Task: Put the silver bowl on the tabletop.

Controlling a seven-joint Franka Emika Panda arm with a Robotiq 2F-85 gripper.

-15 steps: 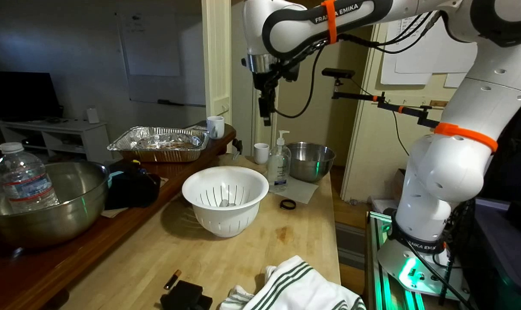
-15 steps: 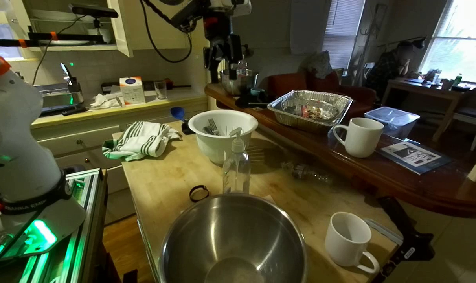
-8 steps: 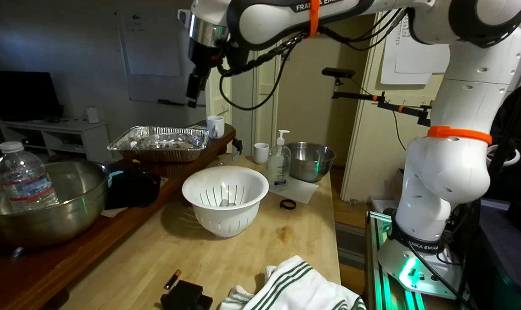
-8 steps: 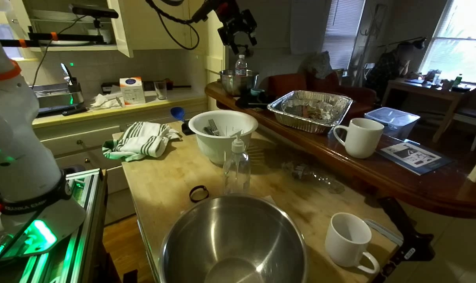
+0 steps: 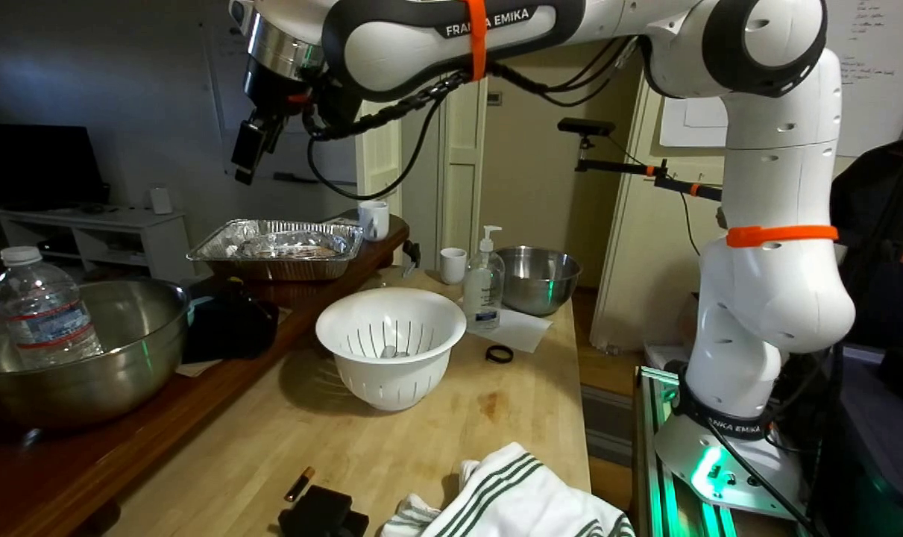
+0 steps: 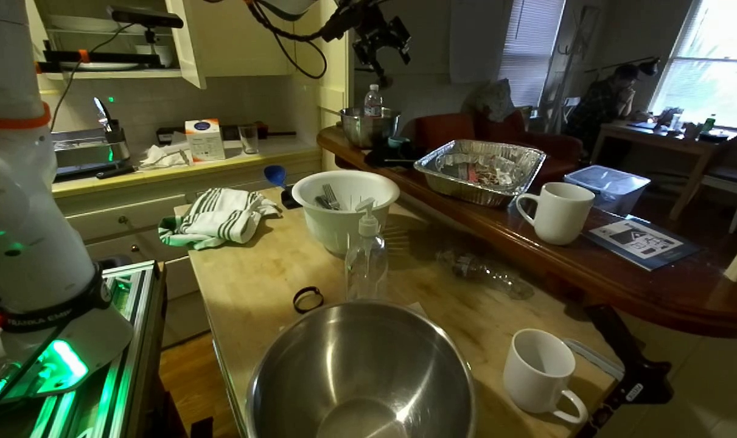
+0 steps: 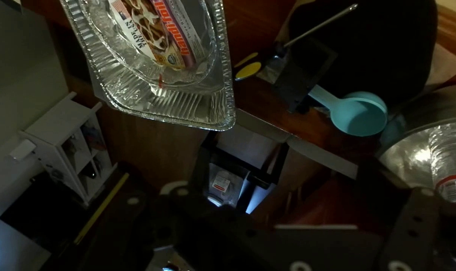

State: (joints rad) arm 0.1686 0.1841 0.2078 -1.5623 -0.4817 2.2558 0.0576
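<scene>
In an exterior view, dispenser (image 5: 483, 297) is noted at two o'clock from colander (image 5: 391, 380), towel (image 5: 517, 498) at five. Bottle (image 5: 48, 321) is found in mixing bowl (image 5: 108, 384) on ledge (image 5: 123, 444), at nine.

The wooden desk (image 5: 421, 440) carries a white colander (image 5: 391, 379), a mug (image 6: 530, 380), a striped towel (image 5: 522, 498), a black ring (image 5: 499, 361) and paper (image 5: 524, 332).

Between eight and nine o'clock in an exterior view, the silver bowl (image 5: 134, 380) runs off my frame, and the water bottle (image 5: 48, 321) hides part of its inside. At ten o'clock there, the gripper (image 5: 244, 176) is so dark and side-on that I can't tell its fingers apart. At six in an exterior view, another steel bowl (image 6: 310, 365) is cut off. At eleven in the wrist view, I lose part of the foil tray (image 7: 186, 101).
</scene>
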